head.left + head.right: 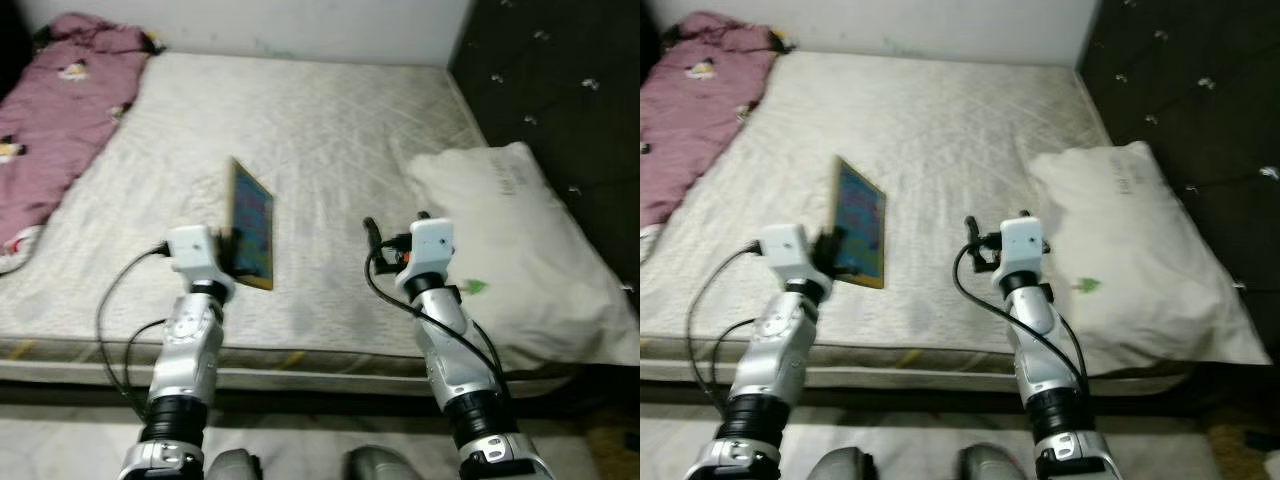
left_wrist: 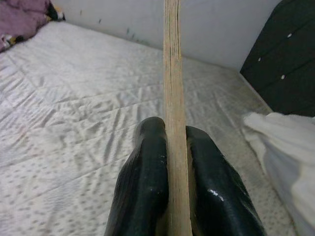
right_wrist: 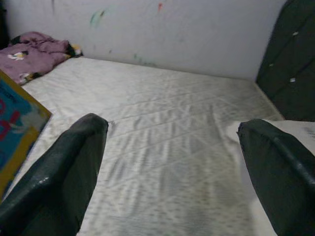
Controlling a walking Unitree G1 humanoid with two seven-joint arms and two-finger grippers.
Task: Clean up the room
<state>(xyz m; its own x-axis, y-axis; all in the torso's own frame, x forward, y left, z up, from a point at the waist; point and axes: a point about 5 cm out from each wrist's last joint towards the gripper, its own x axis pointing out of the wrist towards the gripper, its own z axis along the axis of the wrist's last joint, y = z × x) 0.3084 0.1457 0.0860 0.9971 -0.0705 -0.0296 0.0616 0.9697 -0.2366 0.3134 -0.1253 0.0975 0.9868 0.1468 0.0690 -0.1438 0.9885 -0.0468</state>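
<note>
A thin picture book (image 1: 252,223) with a yellow border and a blue cover stands on edge above the white mattress (image 1: 300,120), held up by my left gripper (image 1: 232,250), which is shut on its left edge. In the left wrist view both black fingers (image 2: 147,187) clamp the book's (image 2: 172,98) pale edge. My right gripper (image 1: 395,225) hovers open over the mattress, just left of the white pillow (image 1: 520,250), with nothing between its fingers (image 3: 69,167).
A pink blanket (image 1: 60,110) lies bunched at the mattress's far left corner. A dark padded headboard (image 1: 560,80) runs along the right side behind the pillow. The mattress's front edge (image 1: 300,360) is just before my arms.
</note>
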